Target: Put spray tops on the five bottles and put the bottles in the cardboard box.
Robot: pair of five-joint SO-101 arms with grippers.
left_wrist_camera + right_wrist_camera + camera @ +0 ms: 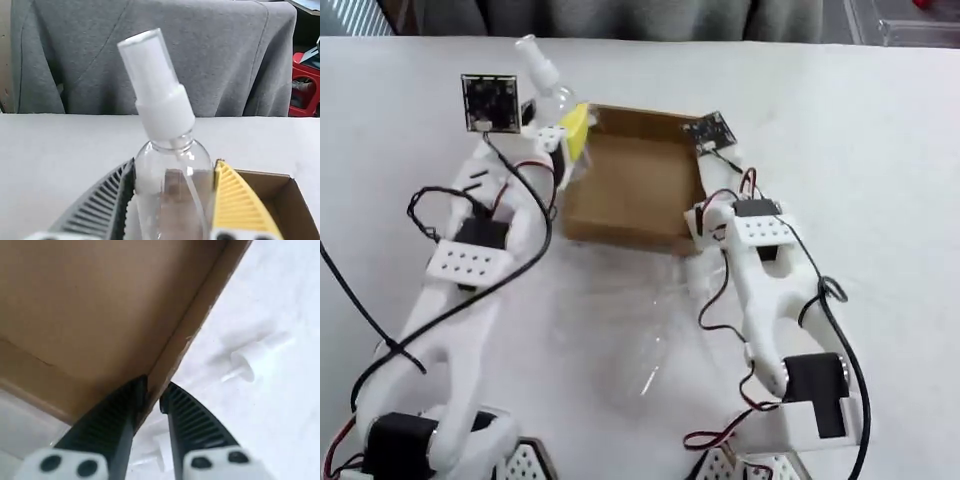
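Clamping capped bottle (172,195): left gripper (175,172); wrist view reveals right gripper (152,390) pinching box wall (192,332).

The cardboard box (630,185) sits on the table (880,150), near the middle and between the 2 arms. The left gripper (175,167) is at the box's far left corner, with 1 bottle (172,190) clamped between its 2 fingers. The bottle is above the table and leans away from the box. The spray top (157,85) sits on the bottle's neck, and its tube runs down inside the bottle. The right gripper (154,386) is at the box's right wall, close to the near corner. It straddles the wall with 1 finger inside the box and 1 outside, pinching the wall between them. Both arm bases stand at the table's near edge, in front of the box.
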